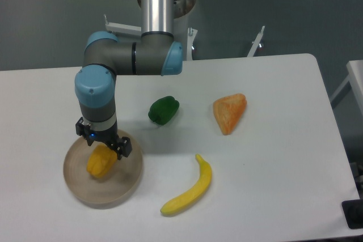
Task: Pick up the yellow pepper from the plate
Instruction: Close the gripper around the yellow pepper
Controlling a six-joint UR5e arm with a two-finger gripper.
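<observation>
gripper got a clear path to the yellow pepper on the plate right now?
Probably yes. The gripper sits directly over the yellow pepper on the plate, and nothing else lies on the plate. The green pepper and banana lie apart on the table. The fingers are open.

Layout relative to the plate point(85, 188): yellow pepper point(101, 161) on it, gripper point(102, 147) directly above; green pepper point(164, 110) behind-right; banana point(189, 189) right; orange wedge point(229, 112) farther right, on table point(272, 157).

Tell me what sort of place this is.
Probably a robotics lab: an arm's gripper works over a plain white table set with toy food, a yellow pepper on a plate, and a banana.
</observation>
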